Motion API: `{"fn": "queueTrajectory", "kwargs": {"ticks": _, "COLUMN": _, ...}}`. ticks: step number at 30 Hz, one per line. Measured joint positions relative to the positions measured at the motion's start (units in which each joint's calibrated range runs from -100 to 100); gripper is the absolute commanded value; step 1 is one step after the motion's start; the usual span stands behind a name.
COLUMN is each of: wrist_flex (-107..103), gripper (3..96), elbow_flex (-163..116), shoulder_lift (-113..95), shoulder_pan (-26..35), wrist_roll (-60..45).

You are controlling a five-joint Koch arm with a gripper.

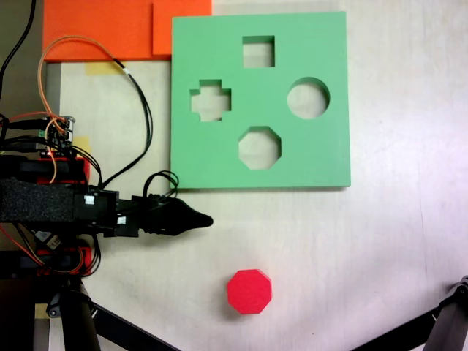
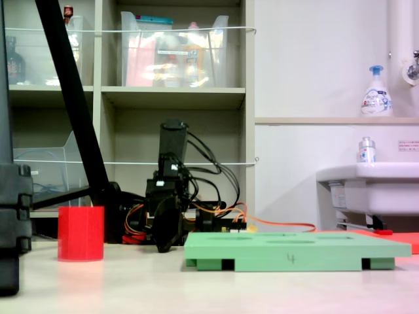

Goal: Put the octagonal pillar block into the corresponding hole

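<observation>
we see the octagonal pillar block [image 1: 248, 291] standing upright on the bench, near the bottom edge in the first exterior view, well apart from the green foam board [image 1: 329, 157]. the board lies flat towards the top edge, and its eight-sided hole [image 1: 259, 147] sits nearest the block, below the square, cross and round cutouts. our gripper [image 1: 199, 219] points along the bench from the first exterior view's left, between board and block, touching neither; its jaws look pressed together to a point, with nothing between them. in the second exterior view the block [image 2: 80, 233] stands left of the arm, the board [image 2: 288, 250] to its right.
</observation>
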Motion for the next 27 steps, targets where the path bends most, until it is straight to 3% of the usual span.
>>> {"fn": "queueTrajectory", "kwargs": {"ticks": 27, "wrist_flex": -0.1, "gripper": 47.2, "elbow_flex": 0.0, "shoulder_lift": 0.0, "shoulder_pan": -0.2, "wrist_roll": 1.3}}
